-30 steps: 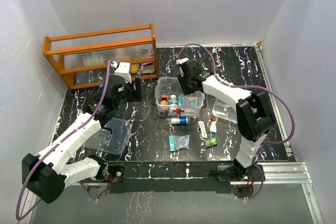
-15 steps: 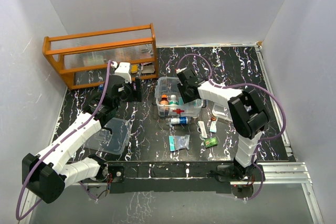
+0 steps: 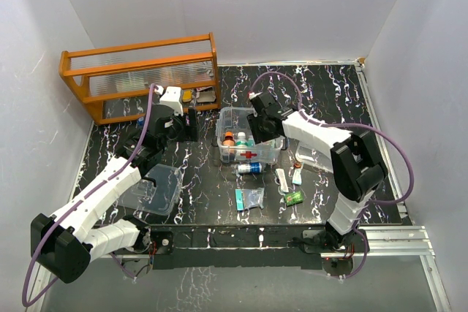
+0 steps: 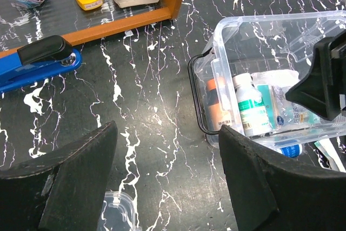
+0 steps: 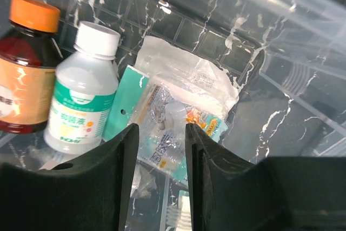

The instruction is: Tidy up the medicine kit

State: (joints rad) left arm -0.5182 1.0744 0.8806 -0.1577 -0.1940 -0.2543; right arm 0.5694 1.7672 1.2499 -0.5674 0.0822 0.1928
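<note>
Right hand [image 5: 161, 133] has dipped inside medicine kit [image 4: 270, 19] walls (parted, empty); left hand [image 4: 167, 133] released.

Bottles [image 4: 248, 106] stand inside the medicine kit [image 3: 252, 156], its lid [image 3: 153, 189] apparently lying front-left, rack [image 3: 139, 78] behind-left.

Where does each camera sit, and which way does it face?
Top external: above and behind the bases, looking down at the table; left arm and right arm show whole.
Left wrist: over the table beside the medicine kit, looking down at its handle end; left gripper open at the bottom.
Right wrist: just over the kit, looking into it; right gripper in front.
Shared: both wrist views show the white-capped bottle.
</note>
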